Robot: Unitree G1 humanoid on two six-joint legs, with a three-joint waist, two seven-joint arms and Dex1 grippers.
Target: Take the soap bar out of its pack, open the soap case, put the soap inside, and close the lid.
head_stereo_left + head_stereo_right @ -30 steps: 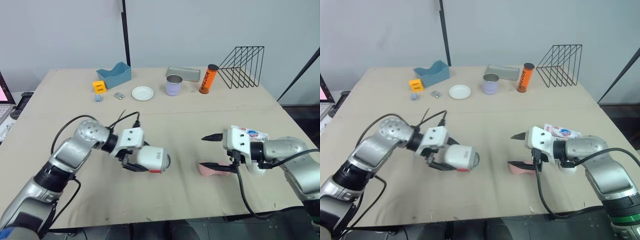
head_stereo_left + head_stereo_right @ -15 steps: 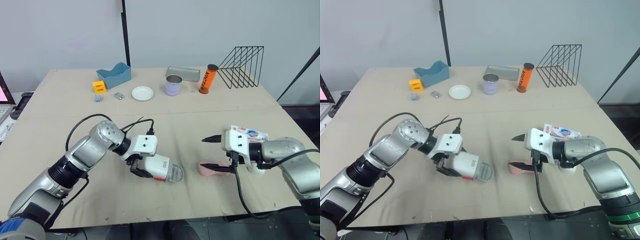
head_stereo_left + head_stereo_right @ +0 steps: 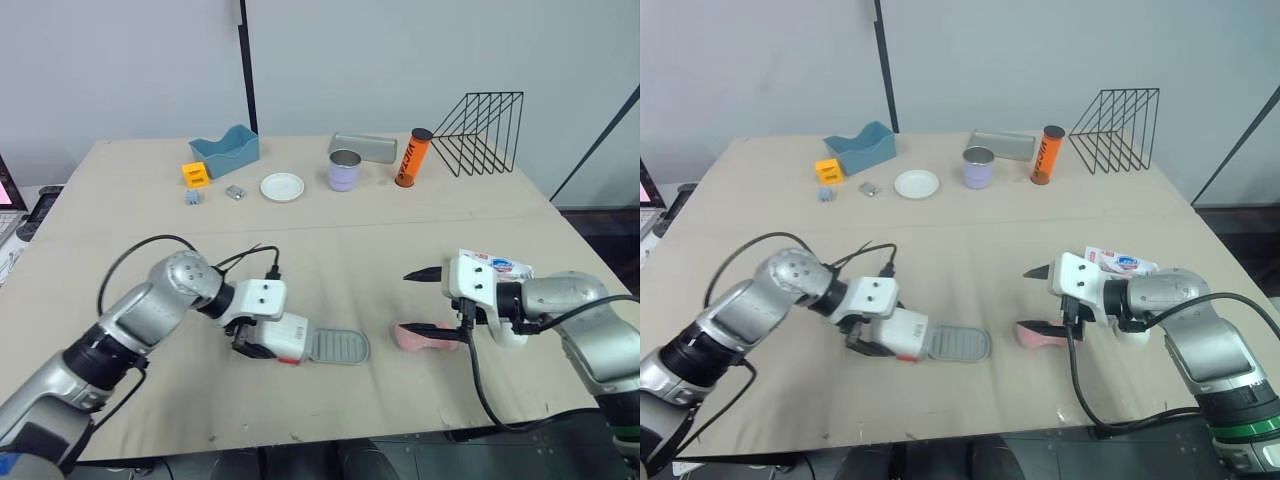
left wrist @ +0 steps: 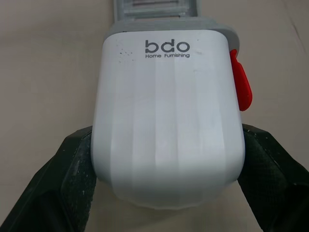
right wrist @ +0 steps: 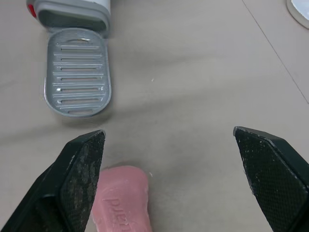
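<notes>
The soap case (image 3: 281, 335) lies on the table in front of me, its white shell (image 4: 166, 111) with a red latch gripped from both sides by my left gripper (image 3: 260, 338), which is shut on it. Its grey ribbed tray (image 3: 338, 346) sticks out to the right, flat on the table (image 5: 77, 79). The pink soap bar (image 3: 428, 338) rests bare on the table to the right of the tray (image 5: 121, 199). My right gripper (image 3: 405, 302) stands open; its lower finger reaches over the soap. The empty soap pack (image 3: 498, 267) lies behind that wrist.
Along the back of the table stand a blue bin (image 3: 227, 150), an orange cube (image 3: 195, 174), a white plate (image 3: 282, 186), a lavender cup (image 3: 345, 170), a grey tin (image 3: 365, 146), an orange tube (image 3: 411, 158) and a black wire rack (image 3: 485, 133).
My left gripper has lowered the case onto the table, and the grey tray has come out of the white shell to the right. The right gripper and soap stay put.
</notes>
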